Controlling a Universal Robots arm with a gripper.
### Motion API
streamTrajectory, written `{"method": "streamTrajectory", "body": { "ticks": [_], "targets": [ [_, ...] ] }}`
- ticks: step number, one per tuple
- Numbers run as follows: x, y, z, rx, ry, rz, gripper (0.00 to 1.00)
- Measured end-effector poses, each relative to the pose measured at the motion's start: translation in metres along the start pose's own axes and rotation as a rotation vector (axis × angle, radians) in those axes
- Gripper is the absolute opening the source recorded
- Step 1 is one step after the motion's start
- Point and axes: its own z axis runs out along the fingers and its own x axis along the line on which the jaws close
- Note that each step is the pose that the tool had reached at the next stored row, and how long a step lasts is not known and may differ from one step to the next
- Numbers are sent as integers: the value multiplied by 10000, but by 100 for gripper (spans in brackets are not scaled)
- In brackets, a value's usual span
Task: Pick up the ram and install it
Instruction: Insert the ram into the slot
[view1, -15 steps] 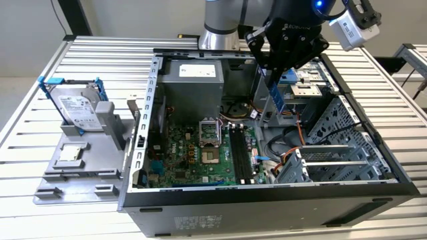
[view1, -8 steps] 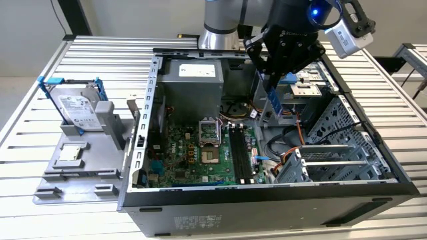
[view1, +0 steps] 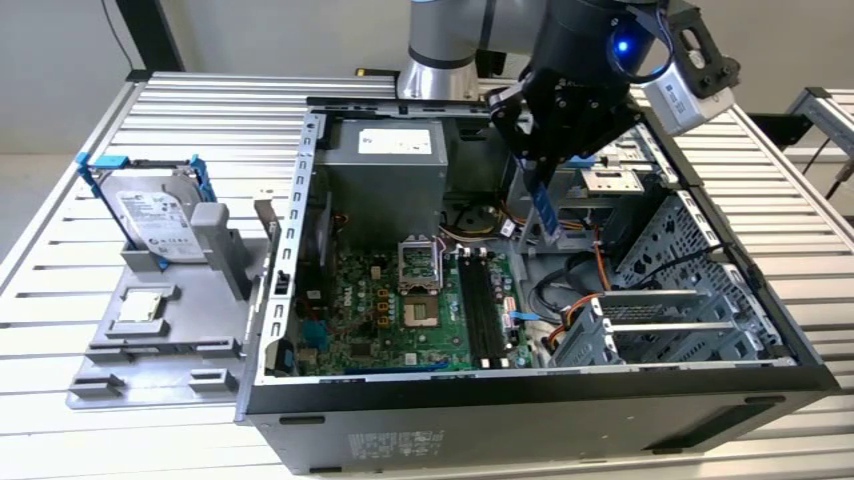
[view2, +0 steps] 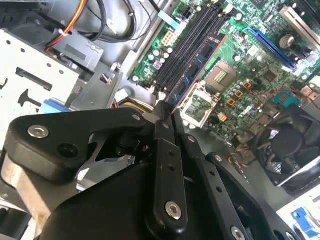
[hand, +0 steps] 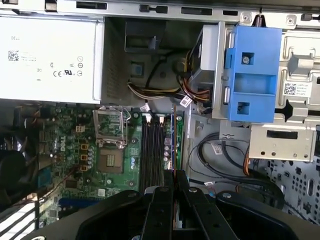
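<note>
The ram (view1: 545, 208) is a narrow blue stick hanging on end from my gripper (view1: 539, 165), which is shut on its upper end. It hovers inside the open computer case (view1: 534, 385), above the far end of the black motherboard slots (view1: 481, 300). In the second wrist view the black fingers (view2: 165, 150) clamp the ram (view2: 200, 65), which runs alongside the slots (view2: 182, 50) near the processor socket (view2: 217, 75). In the first wrist view the ram (hand: 173, 145) appears edge-on, just beside the slots (hand: 152, 150), with the gripper (hand: 173, 176) closed around it.
A grey power supply (view1: 387, 150) fills the case's far corner. A metal drive cage (view1: 681, 300) and loose cables (view1: 587, 290) lie on the exterior view's right of the slots. A silver hard drive in blue brackets (view1: 154, 215) stands on a grey fixture outside the case.
</note>
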Motion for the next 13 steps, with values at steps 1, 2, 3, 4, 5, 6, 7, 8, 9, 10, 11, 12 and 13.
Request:
{"method": "streamTrajectory", "body": {
  "ticks": [1,2,3,4,5,6,7,8,9,10,11,12,13],
  "targets": [
    [1,-14,1,-36,-1,0,0],
    [1,-35,2,-85,-4,0,0],
    [1,-56,2,-103,-5,1,0],
    [1,-81,2,-110,-5,3,0],
    [1,-105,2,-113,-3,6,0],
    [0,-128,1,-113,1,10,0],
    [-1,-152,1,-113,6,15,0],
    [-2,-170,0,-113,11,19,0],
    [-1,-177,0,-114,11,23,0],
    [-1,-179,0,-113,12,24,0],
    [-1,-179,0,-114,12,24,0],
    [-1,-179,0,-114,13,24,0],
    [-1,-179,-1,-119,13,23,0]
  ]
}}
